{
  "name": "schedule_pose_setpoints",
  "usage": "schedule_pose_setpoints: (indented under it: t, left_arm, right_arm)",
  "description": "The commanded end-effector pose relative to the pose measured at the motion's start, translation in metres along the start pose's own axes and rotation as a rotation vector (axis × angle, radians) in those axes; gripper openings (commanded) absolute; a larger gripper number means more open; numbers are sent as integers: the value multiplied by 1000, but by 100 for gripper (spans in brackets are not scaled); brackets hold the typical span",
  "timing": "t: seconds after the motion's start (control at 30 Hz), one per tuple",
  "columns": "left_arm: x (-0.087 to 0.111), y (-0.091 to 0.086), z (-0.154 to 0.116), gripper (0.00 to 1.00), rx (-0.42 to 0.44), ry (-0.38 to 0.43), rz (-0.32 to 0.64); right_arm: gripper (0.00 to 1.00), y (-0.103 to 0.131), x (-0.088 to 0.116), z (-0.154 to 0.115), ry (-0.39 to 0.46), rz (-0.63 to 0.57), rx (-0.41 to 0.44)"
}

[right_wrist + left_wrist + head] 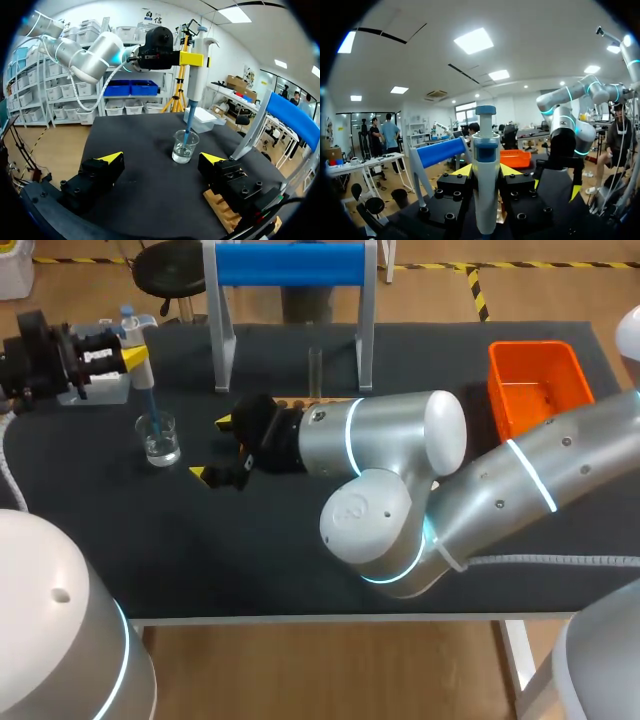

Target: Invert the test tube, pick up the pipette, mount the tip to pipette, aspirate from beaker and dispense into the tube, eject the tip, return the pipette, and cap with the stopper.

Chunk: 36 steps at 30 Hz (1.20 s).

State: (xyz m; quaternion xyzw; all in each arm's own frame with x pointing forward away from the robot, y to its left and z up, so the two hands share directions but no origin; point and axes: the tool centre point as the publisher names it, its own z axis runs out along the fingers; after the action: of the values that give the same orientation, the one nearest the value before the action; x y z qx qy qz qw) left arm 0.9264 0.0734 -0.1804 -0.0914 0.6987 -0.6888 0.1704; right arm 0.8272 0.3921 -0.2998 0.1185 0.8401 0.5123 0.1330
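Our left gripper [133, 345] clamped the pipette [141, 368], its tip [150, 405] dipped in the beaker [158, 438]; we judged the drawing-up under way. Our right gripper [212, 448] hung open nearby; dispensing into the tube [315, 368], ejecting, returning and capping remained

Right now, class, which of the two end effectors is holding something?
The left end effector, shut on the pipette that dips into the beaker. The right end effector is open and empty.
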Motion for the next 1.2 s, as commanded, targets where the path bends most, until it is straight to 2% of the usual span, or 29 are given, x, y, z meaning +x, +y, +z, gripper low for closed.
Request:
schedule_pose_setpoints:
  t: [0.03,0.77,1.2]
  left_arm:
    - [0,3,1,0,-5,-7,1]
    - [-3,15,0,0,3,-10,-17]
    - [-4,16,-2,0,5,-17,-19]
  right_arm:
    - [100,-1,0,2,-1,0,-2]
    - [100,-1,0,2,-1,0,-2]
    - [100,-1,0,2,-1,0,-2]
